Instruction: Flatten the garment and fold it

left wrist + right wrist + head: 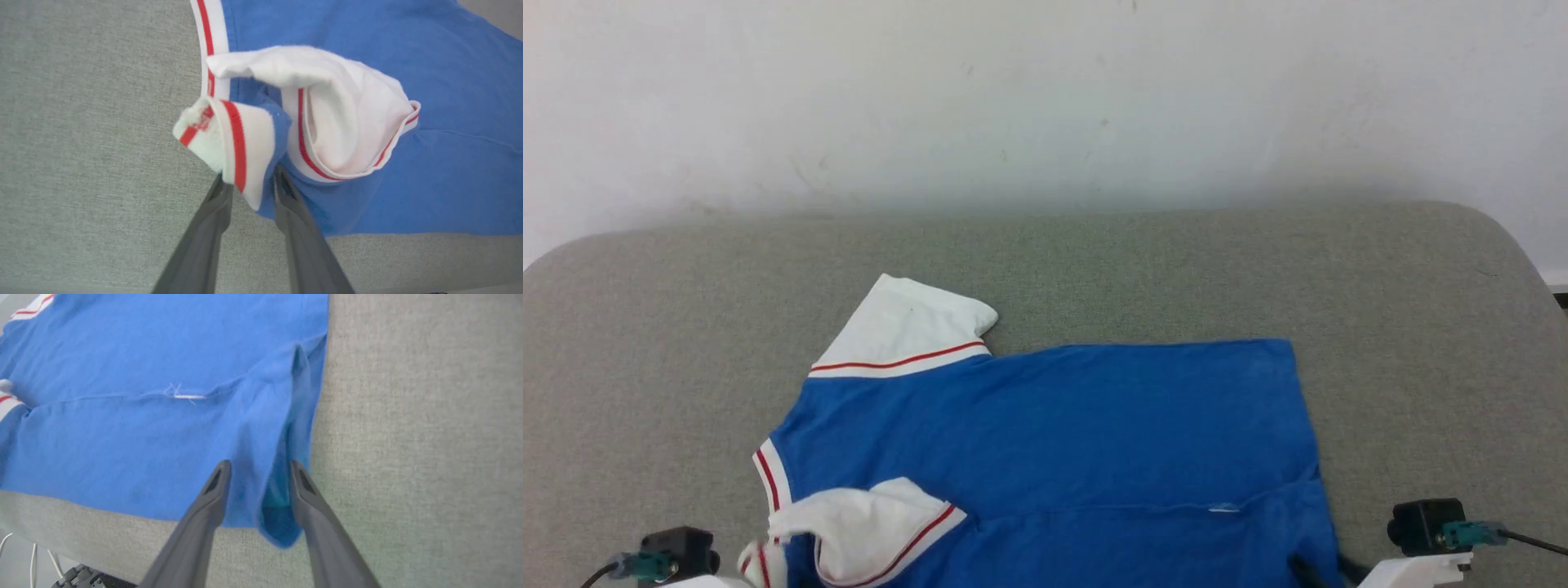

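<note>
The garment (1054, 433) lies on the grey padded surface (1094, 269), blue body spread out and its hem at the right. One white sleeve (907, 327) points away from me. The other sleeve (347, 118) is flipped onto the blue body. My left gripper (251, 179) stands open at the striped collar (233, 139), a bunched fold of which rises between its parted fingers. My right gripper (259, 469) is open too, at the near hem corner (282, 522), with a loose blue fold lying between its fingers. A crease with a white tag (184, 395) runs across the body.
A white wall (1045, 98) stands behind the padded surface. The surface's front edge (61, 522) runs close under both grippers, with white cables (24, 555) hanging below it. Bare grey padding lies to the left, right and far side of the garment.
</note>
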You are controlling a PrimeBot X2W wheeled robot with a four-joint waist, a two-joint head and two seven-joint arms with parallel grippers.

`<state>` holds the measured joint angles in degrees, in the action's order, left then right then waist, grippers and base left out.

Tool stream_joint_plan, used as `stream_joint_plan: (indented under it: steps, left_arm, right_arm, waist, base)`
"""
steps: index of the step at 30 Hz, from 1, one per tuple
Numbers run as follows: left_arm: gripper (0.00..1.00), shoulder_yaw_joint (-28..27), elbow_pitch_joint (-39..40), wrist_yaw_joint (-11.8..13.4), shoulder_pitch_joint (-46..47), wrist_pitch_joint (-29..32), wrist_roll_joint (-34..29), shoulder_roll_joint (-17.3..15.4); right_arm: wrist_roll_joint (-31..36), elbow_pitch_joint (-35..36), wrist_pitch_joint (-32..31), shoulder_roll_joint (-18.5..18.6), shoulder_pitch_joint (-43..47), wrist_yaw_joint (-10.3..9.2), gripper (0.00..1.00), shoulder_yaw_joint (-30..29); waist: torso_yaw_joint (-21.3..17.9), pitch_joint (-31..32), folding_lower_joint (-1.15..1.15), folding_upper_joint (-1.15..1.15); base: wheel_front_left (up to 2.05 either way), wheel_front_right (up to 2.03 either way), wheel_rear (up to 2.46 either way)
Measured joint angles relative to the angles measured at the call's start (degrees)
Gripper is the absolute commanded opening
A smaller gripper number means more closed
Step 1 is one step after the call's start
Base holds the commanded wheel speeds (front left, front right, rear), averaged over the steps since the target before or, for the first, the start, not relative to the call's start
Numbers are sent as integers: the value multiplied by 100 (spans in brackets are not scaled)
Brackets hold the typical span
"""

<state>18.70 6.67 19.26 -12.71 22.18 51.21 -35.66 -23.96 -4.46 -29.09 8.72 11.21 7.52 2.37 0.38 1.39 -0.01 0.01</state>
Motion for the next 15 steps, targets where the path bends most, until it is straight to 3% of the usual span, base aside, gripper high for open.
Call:
stream_joint_plan:
  steps: [8,15]
  left_arm:
    - [100,-416,-349,-25,826,-889,-220,122]
    - [100,-587,-990,-408,2273,-1220,-289,235]
  right_arm:
    - [648,554,1538,-339,-209,0,100,-291]
    - [1079,1105,2229,-485,-818,0,100,-277]
  waist:
    - [-95,-132,1,0]
    - [-258,-484,2,0]
  base:
    - [0,0,0]
    - [0,0,0]
